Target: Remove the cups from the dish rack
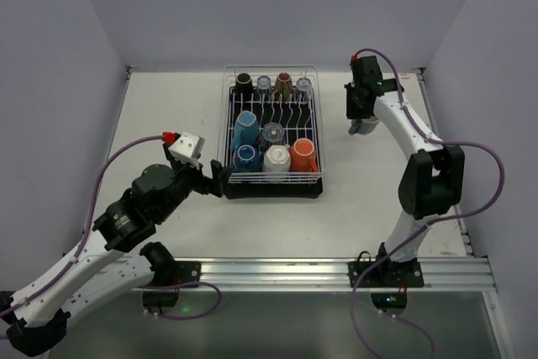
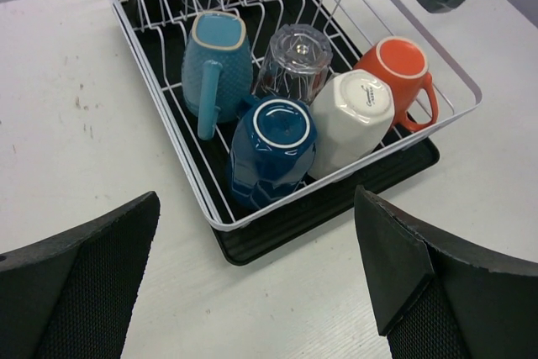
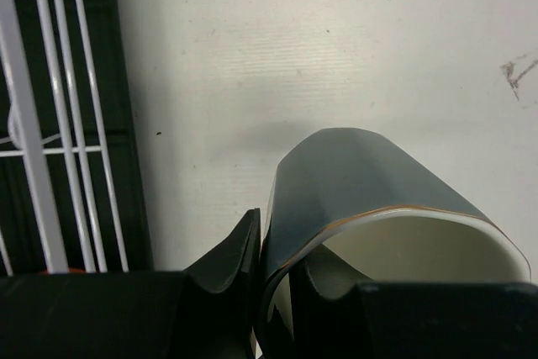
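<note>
The jaws of the left gripper [image 1: 220,178] stand spread wide with nothing between them. It hovers over the table [image 1: 168,107] just beside the near left corner of the dish rack [image 1: 225,124]. From the left wrist view the two black fingers [image 2: 101,283] frame the rack's near end.

The white wire rack sits on a black drip tray [image 2: 277,237] in the middle of the table, and it holds nine cups. In the near part a light blue mug [image 2: 216,60] stands upside down at the left with its handle towards me. A dark blue cup [image 2: 273,149] lies tipped against the front rail. Beside it come a clear glass [image 2: 294,56], a white cup [image 2: 357,119] and an orange mug [image 2: 399,69], all bottoms up or tilted. Along the far row stand a black cup [image 1: 244,84], a clear tumbler [image 1: 264,84], a brown cup [image 1: 284,84] and another clear tumbler [image 1: 303,87].

Further right, well apart from the rack, the right gripper [image 1: 363,119] pinches the wall of a dark teal cup [image 3: 361,182]. One finger is inside the cream interior and one is outside. The cup is tilted over bare table. Whether it touches the surface I cannot tell.
</note>
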Available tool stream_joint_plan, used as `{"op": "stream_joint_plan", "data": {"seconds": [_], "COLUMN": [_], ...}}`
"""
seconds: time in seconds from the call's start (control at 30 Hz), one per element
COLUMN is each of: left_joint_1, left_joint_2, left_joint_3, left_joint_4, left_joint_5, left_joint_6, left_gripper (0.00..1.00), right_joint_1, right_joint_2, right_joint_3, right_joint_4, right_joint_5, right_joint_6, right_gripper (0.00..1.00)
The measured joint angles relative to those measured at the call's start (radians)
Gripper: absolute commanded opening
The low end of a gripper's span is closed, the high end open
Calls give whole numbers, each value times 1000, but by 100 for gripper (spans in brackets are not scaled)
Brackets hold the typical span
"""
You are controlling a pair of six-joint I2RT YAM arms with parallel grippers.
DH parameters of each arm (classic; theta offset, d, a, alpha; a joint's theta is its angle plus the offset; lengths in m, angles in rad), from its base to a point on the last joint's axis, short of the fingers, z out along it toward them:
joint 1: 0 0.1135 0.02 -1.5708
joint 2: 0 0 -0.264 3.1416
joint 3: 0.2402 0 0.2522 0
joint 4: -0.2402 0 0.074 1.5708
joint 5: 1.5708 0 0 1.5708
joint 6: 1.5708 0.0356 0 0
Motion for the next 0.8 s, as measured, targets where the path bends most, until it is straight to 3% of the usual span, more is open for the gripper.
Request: {"op": "stream_joint_plan", "data": {"seconds": [0.37,0.67,0.77,0.8], "left_joint_1": [61,132,144,144], "left_joint_2": [43,89,102,107], "left_joint_3": [-30,-32,-32,-32], "left_joint_4": [12,30,37,38], "left_joint_5": [69,115,117,117], "left_joint_6": [0,0,0,0], "left_gripper": [98,98,98,98], "right_joint_1": [-65,-101,-103,-103], "right_joint_2": [284,396,406,407], "right_joint_3": [194,281,283,288], "right_joint_4": [28,13,0,-5], "right_joint_5": [-158,-183,-182,-182], "right_joint_6": [-32,-30,-30,-29], "right_gripper": [0,1,13,22]}}
